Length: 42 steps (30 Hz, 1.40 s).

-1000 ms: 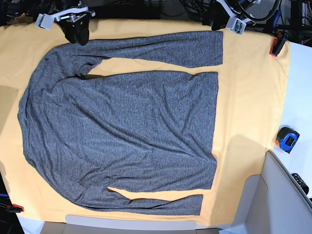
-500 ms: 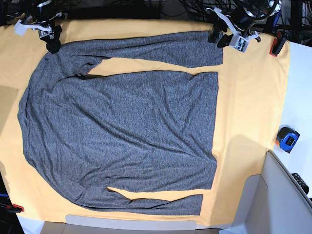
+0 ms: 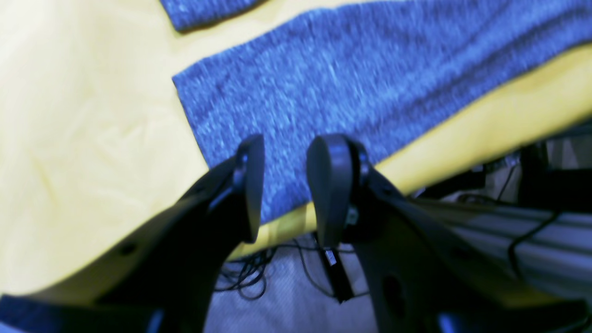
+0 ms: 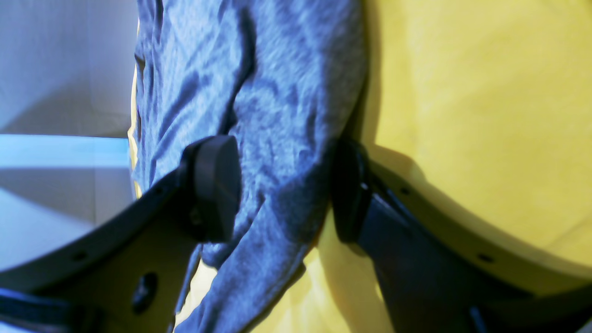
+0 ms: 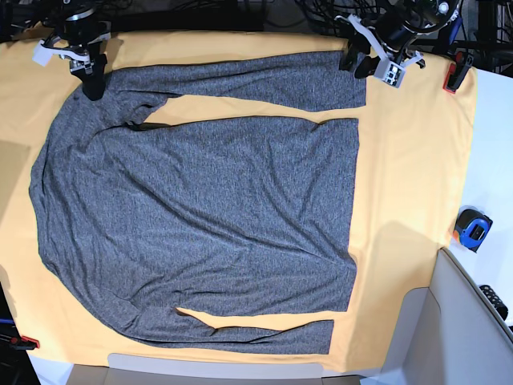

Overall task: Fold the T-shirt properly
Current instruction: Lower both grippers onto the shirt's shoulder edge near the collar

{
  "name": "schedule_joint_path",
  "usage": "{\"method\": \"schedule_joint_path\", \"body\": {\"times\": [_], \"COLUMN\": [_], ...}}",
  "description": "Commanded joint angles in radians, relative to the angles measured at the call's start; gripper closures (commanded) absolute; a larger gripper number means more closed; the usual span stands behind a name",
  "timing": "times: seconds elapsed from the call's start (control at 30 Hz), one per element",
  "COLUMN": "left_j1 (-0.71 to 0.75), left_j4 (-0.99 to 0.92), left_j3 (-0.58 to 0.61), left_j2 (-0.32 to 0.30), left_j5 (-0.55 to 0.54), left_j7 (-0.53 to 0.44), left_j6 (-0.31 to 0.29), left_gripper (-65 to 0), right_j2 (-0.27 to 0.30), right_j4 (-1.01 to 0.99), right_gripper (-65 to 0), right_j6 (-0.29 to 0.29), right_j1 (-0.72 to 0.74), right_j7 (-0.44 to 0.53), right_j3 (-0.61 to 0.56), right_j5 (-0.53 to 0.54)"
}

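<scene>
The T-shirt (image 5: 200, 216) lay spread flat on the yellow-orange table cloth (image 5: 417, 160), covering most of it, a heather dark-grey, long-sleeved garment with its collar end toward the left of the base view and its hem toward the right. Its body made a broad block in the middle, one sleeve stretched along the far edge of the shirt and the other along the near edge, each parted from the body by a narrow wedge of bare cloth. At the shirt's far shoulder, the right gripper (image 5: 90, 80) stood over the fabric; in its wrist view the right gripper (image 4: 282, 189) had its jaws apart, one pad on each side of a wrinkled ridge of grey knit, and whether the pads pressed the fabric could not be told. At the cuff end of the far sleeve, the left gripper (image 5: 361, 64) hung by the sleeve's edge; in its wrist view the left gripper (image 3: 284, 185) showed its jaws apart with a clear gap between them, the sleeve lying beyond the tips and nothing between them. Well to the right of the shirt, off the cloth, sat a blue tape measure (image 5: 474, 229), and a red clamp (image 5: 455, 76) gripped the cloth's far right corner.
</scene>
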Motion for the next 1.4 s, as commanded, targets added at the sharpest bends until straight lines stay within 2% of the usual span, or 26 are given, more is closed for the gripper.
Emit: {"method": "schedule_joint_path", "body": {"times": [0.0,0.03,0.2,0.27,0.43,0.63,0.7,0.8,1.03,1.2,1.37], "left_j1": [0.0,0.001,-0.002,-0.002,-0.051,-0.143,-0.183,-0.226,-0.223,-0.224,-0.228], "left_j4": [0.014,0.014,0.014,0.014,0.013,-0.135,-0.231,-0.354,-0.4,-0.4,-0.4], "left_j3": [-0.023,-0.039,-0.103,-0.123,-0.214,-0.367,-0.41,-0.444,-0.432,-0.355,-0.27], "left_j2": [-0.001,0.018,0.067,0.067,0.065,0.068,0.068,0.068,0.068,0.08,0.096], "left_j5": [-0.01,-0.01,-0.043,-0.115,-0.366,-0.577,-0.62,-0.636,-0.636,-0.637,-0.637], "left_j7": [-0.02,-0.02,-0.019,0.004,0.204,0.46,0.535,0.603,0.617,0.661,0.663], "left_j6": [-0.004,-0.004,-0.004,-0.005,-0.008,-0.145,-0.163,-0.165,-0.166,-0.166,-0.166], "left_gripper": [-19.1,-19.1,-19.2,-19.2,-22.8,-25.9,-25.9,-25.7,-25.7,-25.7,-25.7], "right_j2": [0.004,0.004,0.004,0.004,0.002,0.002,0.002,0.004,0.005,0.011,0.01], "right_j4": [-0.001,-0.002,-0.007,-0.006,-0.006,-0.004,-0.004,-0.004,-0.004,-0.004,-0.004], "right_gripper": [-30.0,-27.3,-0.7,0.0,0.0,0.0,0.0,0.0,0.0,0.0,0.0], "right_j6": [-0.038,-0.038,-0.038,-0.038,-0.038,-0.038,-0.038,-0.038,-0.038,-0.038,-0.038], "right_j1": [-0.008,-0.008,0.013,0.021,0.027,0.027,0.027,0.027,0.028,0.028,0.028], "right_j7": [-0.074,-0.091,-0.143,-0.15,-0.15,-0.148,-0.148,-0.148,-0.148,-0.148,-0.148], "right_j3": [-0.006,-0.006,-0.004,-0.004,-0.004,-0.004,-0.004,-0.004,-0.004,-0.004,-0.004], "right_j5": [-0.022,-0.023,-0.043,-0.086,-0.152,-0.157,-0.158,-0.158,-0.16,-0.16,-0.16]}}
